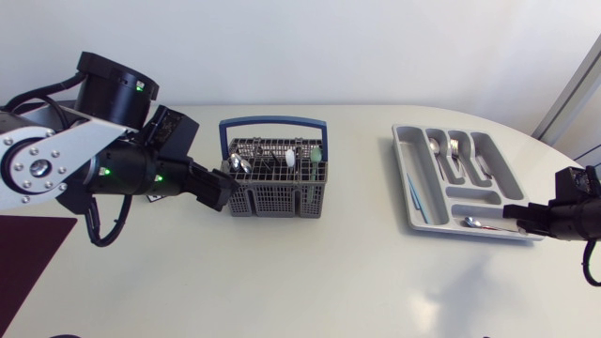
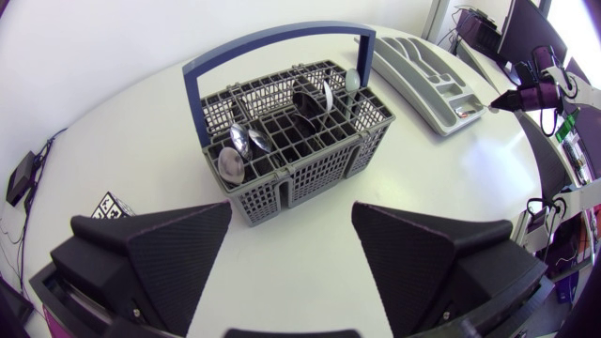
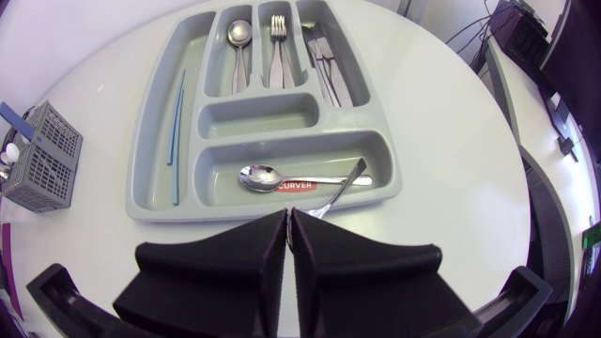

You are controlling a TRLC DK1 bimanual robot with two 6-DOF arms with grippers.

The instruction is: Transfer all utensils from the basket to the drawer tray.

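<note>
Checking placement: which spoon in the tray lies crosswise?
The spoon in the wide compartment by the right gripper, whose jaws pinch another utensil; the other spoon lies lengthwise in a narrow slot beside the fork.

Head overhead; left wrist near basket (image 2: 310, 183); right wrist above tray (image 3: 258, 117).
</note>
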